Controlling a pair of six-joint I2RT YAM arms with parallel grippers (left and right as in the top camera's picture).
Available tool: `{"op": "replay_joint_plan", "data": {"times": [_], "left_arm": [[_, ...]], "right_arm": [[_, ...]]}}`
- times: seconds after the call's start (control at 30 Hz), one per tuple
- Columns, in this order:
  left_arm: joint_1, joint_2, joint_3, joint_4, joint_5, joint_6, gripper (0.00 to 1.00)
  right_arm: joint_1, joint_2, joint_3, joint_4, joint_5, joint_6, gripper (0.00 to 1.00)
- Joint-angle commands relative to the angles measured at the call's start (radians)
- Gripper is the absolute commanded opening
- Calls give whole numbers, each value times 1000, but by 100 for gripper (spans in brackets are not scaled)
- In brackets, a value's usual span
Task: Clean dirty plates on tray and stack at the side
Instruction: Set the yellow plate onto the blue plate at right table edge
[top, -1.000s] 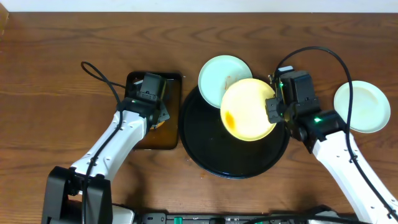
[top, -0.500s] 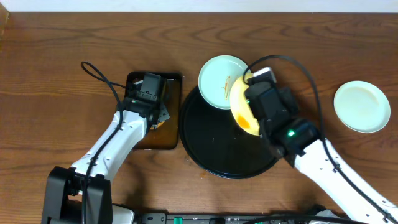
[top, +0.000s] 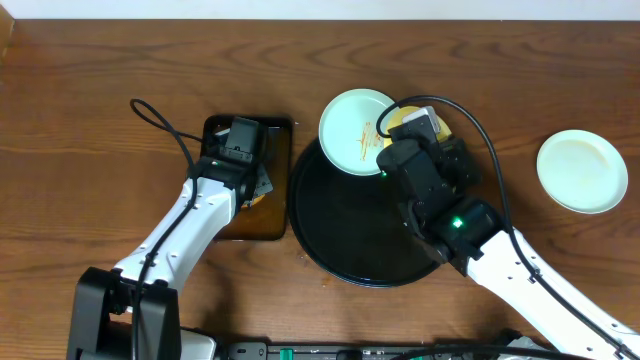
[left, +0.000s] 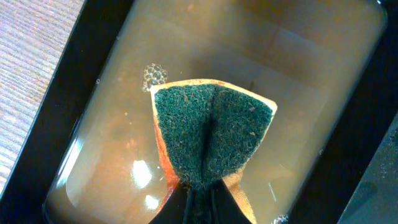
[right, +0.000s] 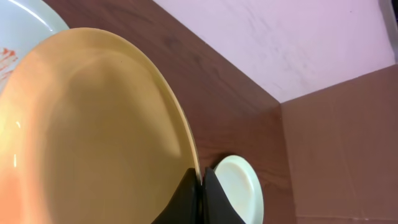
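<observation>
Yellow plate (right: 93, 137) is clamped at its rim in our right gripper (right: 200, 179); our left gripper (left: 200, 188) pinches the sponge (left: 211, 130).

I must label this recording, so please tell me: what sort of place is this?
Probably a robot test bench, not a real kitchen: two robot arms at a wooden table, a sponge and a tray of brownish water, and plates by a black tray.

A dark brown wooden table (top: 90, 60) meets a pale pinkish wall (right: 280, 37).
</observation>
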Motion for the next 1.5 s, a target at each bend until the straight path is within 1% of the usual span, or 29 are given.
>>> {"op": "replay_joint_plan", "data": {"times": [0.0, 0.07, 0.13, 0.2, 0.27, 0.37, 0.47, 0.57, 0.73, 0.9, 1.07, 1.27, 1.47], "left_arm": [[4, -5, -4, -3, -6, 7, 8], [4, -5, -4, -3, -6, 7, 8], [4, -5, -4, -3, -6, 6, 8], [4, -5, -4, -3, -6, 7, 8], [4, -5, -4, -3, -6, 7, 8], [4, -5, -4, -4, -6, 6, 8], [4, -5, -4, -6, -6, 6, 8], [4, -5, -4, -7, -5, 6, 8], [4, -5, -4, -11, -6, 7, 8], [4, -5, -4, -14, -6, 7, 8], [4, -5, -4, -14, -6, 6, 8], [4, -5, -4, -16, -6, 6, 8], [4, -5, -4, -32, -6, 6, 8]], "right_arm": [[-3, -10, 26, 7, 42, -11, 1], [-6, -10, 26, 7, 41, -8, 1], [-14, -10, 26, -2, 41, 30, 1], [-45, -10, 26, -25, 32, 115, 1], [-98, -10, 26, -49, -33, 193, 1], [-210, -10, 26, -57, -190, 264, 1], [-348, -10, 26, -37, -294, 325, 1], [-489, -10, 26, 1, -422, 336, 1], [-739, -10, 26, 26, -557, 401, 1], [-936, -10, 26, 45, -566, 440, 1], [-1091, 6, 26, 56, -569, 457, 1], [-1191, 80, 26, 62, -574, 493, 1], [-1234, 178, 26, 104, -605, 516, 1]]}}
